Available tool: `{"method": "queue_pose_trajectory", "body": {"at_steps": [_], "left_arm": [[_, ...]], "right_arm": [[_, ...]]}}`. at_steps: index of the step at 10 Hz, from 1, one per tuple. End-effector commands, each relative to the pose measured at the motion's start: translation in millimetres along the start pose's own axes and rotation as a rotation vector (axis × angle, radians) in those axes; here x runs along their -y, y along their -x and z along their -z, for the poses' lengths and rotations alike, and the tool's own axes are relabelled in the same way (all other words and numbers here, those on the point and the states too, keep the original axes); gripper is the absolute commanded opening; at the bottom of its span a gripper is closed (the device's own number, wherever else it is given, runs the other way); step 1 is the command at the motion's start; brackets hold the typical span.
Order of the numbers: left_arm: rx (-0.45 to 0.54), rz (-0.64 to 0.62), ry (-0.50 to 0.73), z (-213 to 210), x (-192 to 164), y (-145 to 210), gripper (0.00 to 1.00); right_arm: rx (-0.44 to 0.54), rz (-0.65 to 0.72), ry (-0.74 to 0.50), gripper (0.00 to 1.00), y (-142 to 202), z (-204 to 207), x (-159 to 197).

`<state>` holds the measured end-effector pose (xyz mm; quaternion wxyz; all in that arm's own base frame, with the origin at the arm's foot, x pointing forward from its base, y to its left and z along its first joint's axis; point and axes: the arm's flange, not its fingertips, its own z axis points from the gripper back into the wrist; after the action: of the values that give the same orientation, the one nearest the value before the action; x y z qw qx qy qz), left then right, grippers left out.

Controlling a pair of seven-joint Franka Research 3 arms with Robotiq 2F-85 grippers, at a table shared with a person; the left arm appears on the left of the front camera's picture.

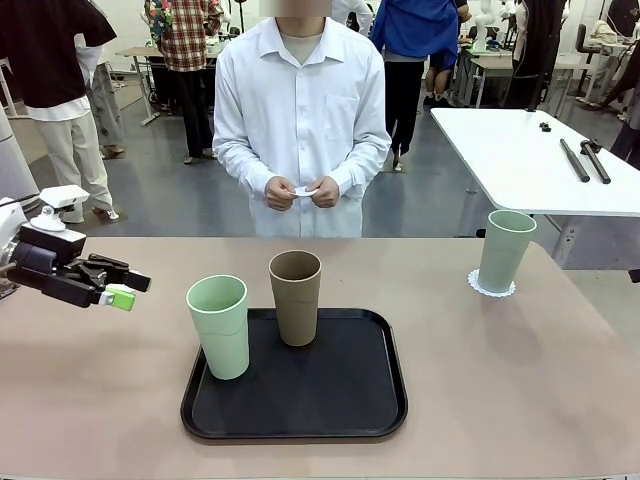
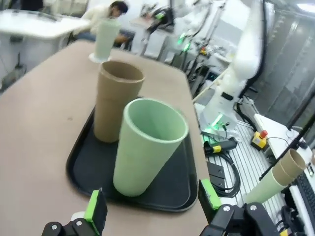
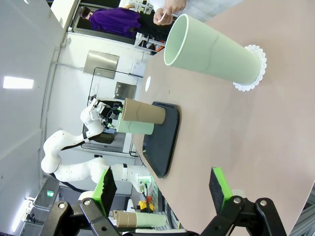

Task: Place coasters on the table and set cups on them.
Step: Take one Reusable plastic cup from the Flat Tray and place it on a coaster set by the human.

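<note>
- On the worktop [image 1: 520, 380], right side: one mint cup on the coaster [image 1: 505, 250] stands upright on a white lacy coaster [image 1: 491, 287], whose scalloped edge shows around the base.
- Black tray [image 1: 300, 420] sits mid-worktop, near my side.
- Second mint cup [image 1: 219, 326] stands upright on the tray's left part, about midway along the left edge.
- Tan brown cup [image 1: 296, 297] stands upright on the tray's far part. It is just beside the second mint cup, with a small gap between them from the front.
- My left jaws are low over the worktop's left side, left of the tray and aimed toward it. The green pads [image 2: 96, 211] are spread wide with nothing between them, touching nothing. The second mint cup is nearest ahead.
- My right jaws: the right pads [image 3: 219, 189] are spread wide and empty in the wrist view. They face the mint cup on the coaster, well apart from it.
- Person's hands [image 1: 300, 192] are at the far side, held together and pinching a small white thing; I can't tell what.
- White table [image 1: 520, 160] stands beyond the far right corner, with dark tools on it.
</note>
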<state>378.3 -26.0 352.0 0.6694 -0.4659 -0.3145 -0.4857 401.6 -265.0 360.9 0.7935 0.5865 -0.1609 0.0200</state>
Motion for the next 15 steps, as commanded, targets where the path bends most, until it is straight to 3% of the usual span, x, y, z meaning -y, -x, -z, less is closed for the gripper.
{"method": "queue_pose_trajectory", "body": {"at_steps": [1, 7, 15], "left_arm": [[0.115, 0.140, 0.112, 9.5, -7.0, 21.4, 1.00], [0.230, 0.217, 0.189, 48.9, -29.5, 61.0, 1.00], [0.242, 0.238, 0.210, 58.5, -36.2, 71.4, 1.00]], "right_arm": [[0.000, 0.015, 0.004, 1.00, -0.9, -0.5, -1.2], [0.000, 0.015, 0.004, 1.00, -0.9, -0.5, -1.2], [0.000, 0.015, 0.004, 1.00, -0.9, -0.5, -1.2]]}}
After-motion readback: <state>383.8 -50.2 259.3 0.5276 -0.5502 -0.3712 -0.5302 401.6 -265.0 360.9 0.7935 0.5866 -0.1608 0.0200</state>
